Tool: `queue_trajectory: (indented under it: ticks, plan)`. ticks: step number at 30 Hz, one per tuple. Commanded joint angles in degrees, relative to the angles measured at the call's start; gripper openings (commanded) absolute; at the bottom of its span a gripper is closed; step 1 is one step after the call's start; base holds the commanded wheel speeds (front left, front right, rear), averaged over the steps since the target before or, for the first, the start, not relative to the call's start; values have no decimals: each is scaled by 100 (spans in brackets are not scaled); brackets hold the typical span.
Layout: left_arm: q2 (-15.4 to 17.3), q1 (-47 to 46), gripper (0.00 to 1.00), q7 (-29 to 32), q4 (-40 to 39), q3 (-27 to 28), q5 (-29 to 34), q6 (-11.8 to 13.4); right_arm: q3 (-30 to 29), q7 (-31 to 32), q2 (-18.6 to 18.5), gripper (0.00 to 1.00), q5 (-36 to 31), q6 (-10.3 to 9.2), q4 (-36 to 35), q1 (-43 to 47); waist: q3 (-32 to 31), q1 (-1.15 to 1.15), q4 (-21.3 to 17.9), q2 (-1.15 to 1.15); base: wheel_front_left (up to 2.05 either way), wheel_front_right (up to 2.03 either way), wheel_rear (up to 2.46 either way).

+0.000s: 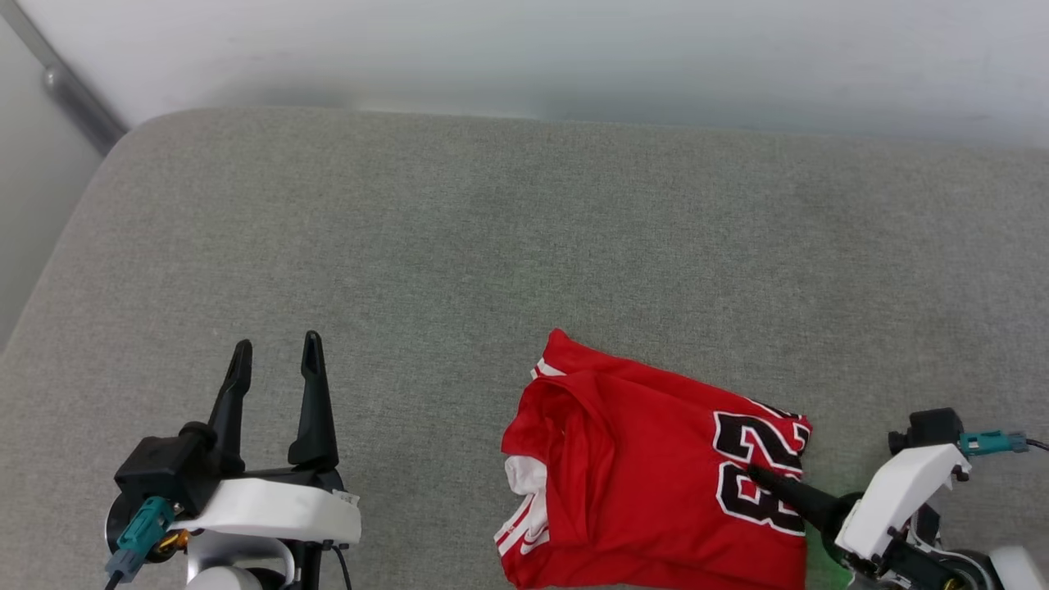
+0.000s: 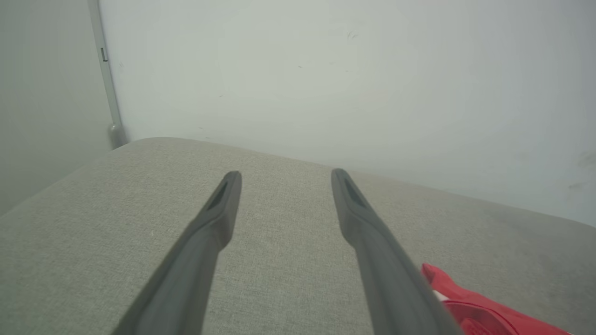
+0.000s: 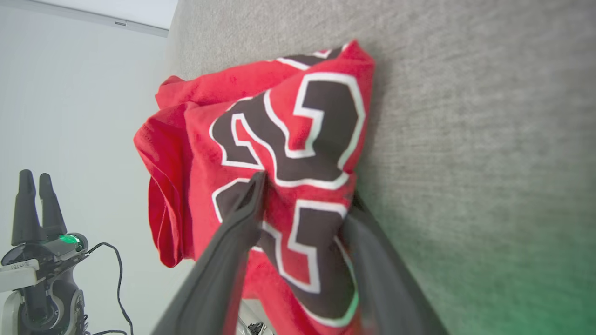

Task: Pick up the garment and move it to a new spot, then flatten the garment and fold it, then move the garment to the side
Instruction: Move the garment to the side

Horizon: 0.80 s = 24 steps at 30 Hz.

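The garment (image 1: pixel 647 459), a red jersey with black-and-white block numerals and white sleeve trim, lies folded on the grey cushion near its front edge, right of centre. My right gripper (image 1: pixel 758 475) reaches in from the lower right at the numeral end. In the right wrist view its jaws (image 3: pixel 305 190) stand apart, straddling the garment's (image 3: pixel 288 139) folded edge: one finger lies on top of the cloth, the other runs along the edge against the cushion. My left gripper (image 1: pixel 274 352) hovers open and empty at the lower left, well clear of the garment (image 2: pixel 470 302).
The grey fabric cushion (image 1: pixel 492 246) stretches wide to the back and left of the garment. A pale wall (image 1: pixel 574 49) runs behind it. A grey pipe (image 1: pixel 74 98) stands at the back left corner. The cushion's left edge (image 1: pixel 49 270) drops away.
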Motion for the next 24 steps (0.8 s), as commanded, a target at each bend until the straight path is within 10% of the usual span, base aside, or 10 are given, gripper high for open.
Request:
queue_trajectory:
  ticks: [1,11,24]
  plan:
    - [-20,5,100,-39,21,33,18,-37,116,-19,-10,0,-3,-9,86,39,-55,0,-6,0,0,0,0]
    - [26,289,100,-31,39,180,103,-57,776,-630,-654,0,-1015,-7,-105,-204,-426,0,-568,0,0,0,0]
    - [115,103,100,17,-184,177,281,-114,937,-903,-963,0,-2607,-6,91,-1352,100,0,-2543,0,0,0,0]
